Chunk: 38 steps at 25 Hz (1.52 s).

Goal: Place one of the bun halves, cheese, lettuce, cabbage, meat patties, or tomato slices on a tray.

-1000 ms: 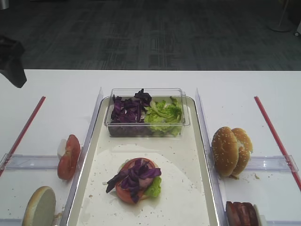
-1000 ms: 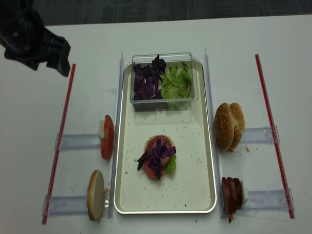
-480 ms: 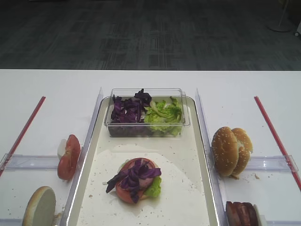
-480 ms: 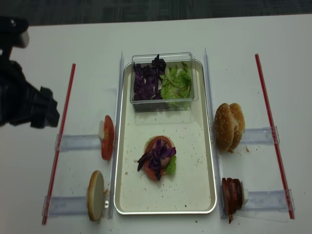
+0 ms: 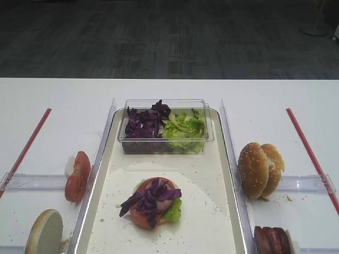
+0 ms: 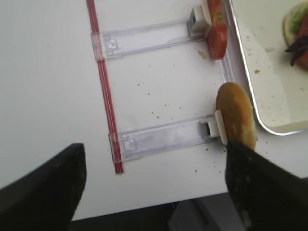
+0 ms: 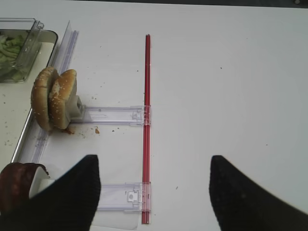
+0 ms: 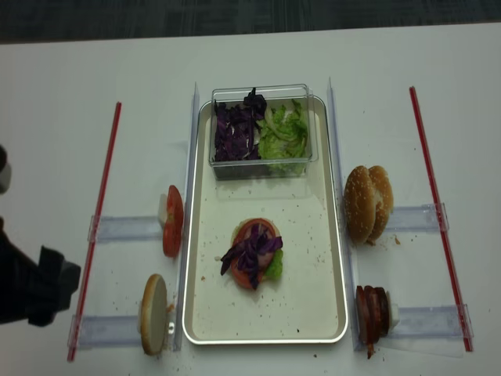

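Note:
The tray [image 8: 309, 274] holds a tomato slice topped with cabbage and lettuce [image 8: 254, 254]. Loose cabbage [image 8: 233, 133] and lettuce [image 8: 283, 133] fill a clear box at its far end. Left of the tray, tomato slices [image 8: 172, 221] and one bun half [image 6: 235, 115] stand on edge. On its right are two bun halves [image 7: 53, 98] and the meat patties [image 8: 372, 311]. Cheese is out of view. My left gripper [image 6: 154, 192] hangs open over the table's near left edge, its right finger [image 6: 262, 187] beside the bun half. My right gripper [image 7: 154, 183] is open and empty, facing a red strip [image 7: 147, 120].
Clear plastic holders [image 8: 125, 229] and red strips [image 8: 100, 211] lie on the white table on both sides of the tray. Clear upright dividers [image 5: 229, 137] run along the tray's long sides. The left arm [image 8: 27, 286] sits at the near left edge.
The left arm has drawn back from the far left of the table to the near left edge and left the front exterior view. The food has not moved.

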Each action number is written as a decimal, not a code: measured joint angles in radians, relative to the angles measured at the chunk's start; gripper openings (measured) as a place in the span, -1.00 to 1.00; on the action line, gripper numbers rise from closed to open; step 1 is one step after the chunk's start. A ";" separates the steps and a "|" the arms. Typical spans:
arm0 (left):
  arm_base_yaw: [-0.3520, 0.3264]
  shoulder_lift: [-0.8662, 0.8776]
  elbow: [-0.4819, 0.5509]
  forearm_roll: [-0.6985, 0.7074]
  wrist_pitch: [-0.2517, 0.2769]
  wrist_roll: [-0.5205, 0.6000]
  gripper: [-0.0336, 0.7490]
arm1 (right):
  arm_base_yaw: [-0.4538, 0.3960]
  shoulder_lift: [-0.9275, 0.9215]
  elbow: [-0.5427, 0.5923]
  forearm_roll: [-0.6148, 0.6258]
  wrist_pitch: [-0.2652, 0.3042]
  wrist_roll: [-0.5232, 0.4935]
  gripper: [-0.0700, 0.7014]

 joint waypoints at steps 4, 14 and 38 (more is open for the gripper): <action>0.000 -0.176 0.053 0.000 0.019 -0.029 0.48 | 0.000 0.000 0.000 0.000 0.000 0.000 0.50; 0.002 -0.484 0.124 -0.002 0.059 -0.036 0.48 | 0.000 0.000 0.000 0.000 0.000 0.000 0.50; 0.002 -0.728 0.194 -0.012 0.065 -0.041 0.48 | 0.000 0.000 0.000 0.000 0.000 0.000 0.50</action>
